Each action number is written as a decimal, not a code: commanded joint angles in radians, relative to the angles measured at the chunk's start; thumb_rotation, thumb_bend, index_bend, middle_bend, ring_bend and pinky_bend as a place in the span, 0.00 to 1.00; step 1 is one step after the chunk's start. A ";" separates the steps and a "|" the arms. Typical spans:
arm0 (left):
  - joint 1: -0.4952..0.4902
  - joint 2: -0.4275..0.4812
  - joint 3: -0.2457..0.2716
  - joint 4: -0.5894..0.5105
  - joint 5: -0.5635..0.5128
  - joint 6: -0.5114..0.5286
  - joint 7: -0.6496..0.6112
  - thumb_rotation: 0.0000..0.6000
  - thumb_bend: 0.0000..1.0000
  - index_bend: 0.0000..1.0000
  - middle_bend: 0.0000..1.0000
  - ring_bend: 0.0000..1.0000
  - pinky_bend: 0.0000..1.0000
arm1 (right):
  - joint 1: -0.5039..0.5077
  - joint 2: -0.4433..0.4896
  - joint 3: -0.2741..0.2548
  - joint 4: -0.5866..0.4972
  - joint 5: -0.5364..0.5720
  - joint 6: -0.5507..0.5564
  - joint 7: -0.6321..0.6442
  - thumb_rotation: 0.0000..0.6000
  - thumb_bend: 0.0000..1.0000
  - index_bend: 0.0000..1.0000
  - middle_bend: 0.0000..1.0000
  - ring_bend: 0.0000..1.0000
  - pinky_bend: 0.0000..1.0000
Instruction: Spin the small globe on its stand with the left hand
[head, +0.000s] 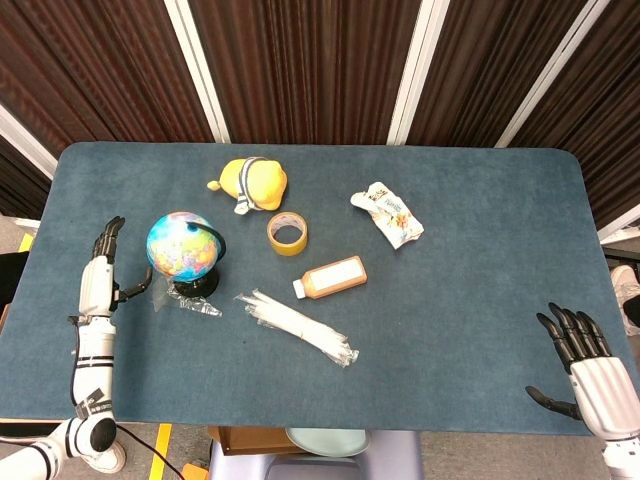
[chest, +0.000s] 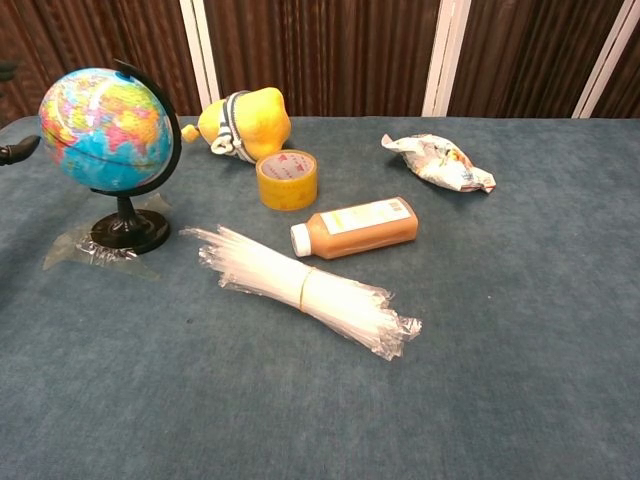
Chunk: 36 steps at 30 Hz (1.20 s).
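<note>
The small globe (head: 181, 246) (chest: 108, 128) stands on its black stand (chest: 128, 231) at the left of the table, over a scrap of clear wrap (chest: 82, 250). My left hand (head: 100, 276) is open just left of the globe, fingers pointing away, thumb toward the globe with a small gap. In the chest view only a dark fingertip (chest: 18, 151) shows at the left edge, apart from the globe. At the table's near right corner my right hand (head: 585, 367) hovers open above the table, fingers close together, thumb apart.
A yellow plush toy (head: 254, 183), a tape roll (head: 287, 233), an orange bottle (head: 333, 277) lying on its side, a bundle of clear straws (head: 298, 326) and a crumpled snack packet (head: 388, 214) lie right of the globe.
</note>
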 joint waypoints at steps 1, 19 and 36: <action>-0.003 -0.002 -0.005 0.012 -0.009 -0.010 -0.008 1.00 0.35 0.00 0.00 0.00 0.00 | 0.000 0.000 0.001 -0.001 0.000 0.000 -0.002 1.00 0.07 0.00 0.00 0.00 0.00; -0.079 -0.035 -0.055 0.127 -0.077 -0.120 -0.024 1.00 0.35 0.00 0.00 0.00 0.00 | -0.011 0.007 0.008 -0.002 0.010 0.022 0.005 1.00 0.07 0.00 0.00 0.00 0.00; -0.069 0.016 -0.050 0.206 0.034 -0.099 -0.410 1.00 0.36 0.00 0.00 0.00 0.00 | -0.016 0.013 0.008 -0.004 0.010 0.022 -0.001 1.00 0.07 0.00 0.00 0.00 0.00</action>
